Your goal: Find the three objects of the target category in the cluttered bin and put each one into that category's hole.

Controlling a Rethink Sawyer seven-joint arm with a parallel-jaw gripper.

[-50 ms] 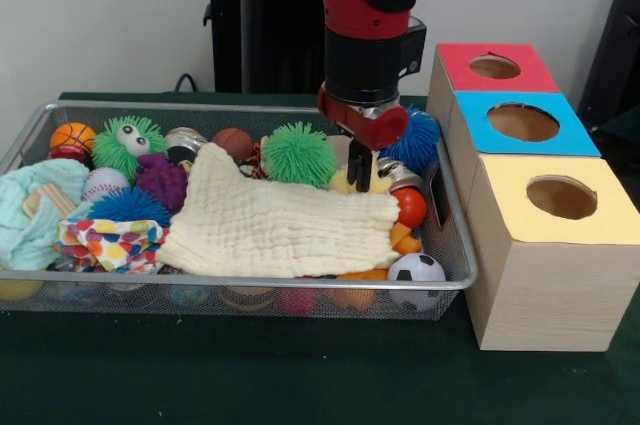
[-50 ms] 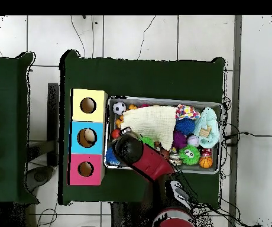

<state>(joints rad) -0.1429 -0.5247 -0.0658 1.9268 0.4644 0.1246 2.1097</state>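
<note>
The black pincer (image 1: 360, 177), narrow and empty, dips into the wire mesh bin (image 1: 452, 283). One pale item shows inside the blue-topped wooden box's hole (image 2: 88, 137); clutter remains.

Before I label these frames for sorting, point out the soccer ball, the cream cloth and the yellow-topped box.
soccer ball (image 1: 416, 270): front view, on its white face.
cream cloth (image 1: 275, 225): front view, middle of the fabric.
yellow-topped box (image 1: 530, 220): front view, bare yellow top beside the hole.
</note>
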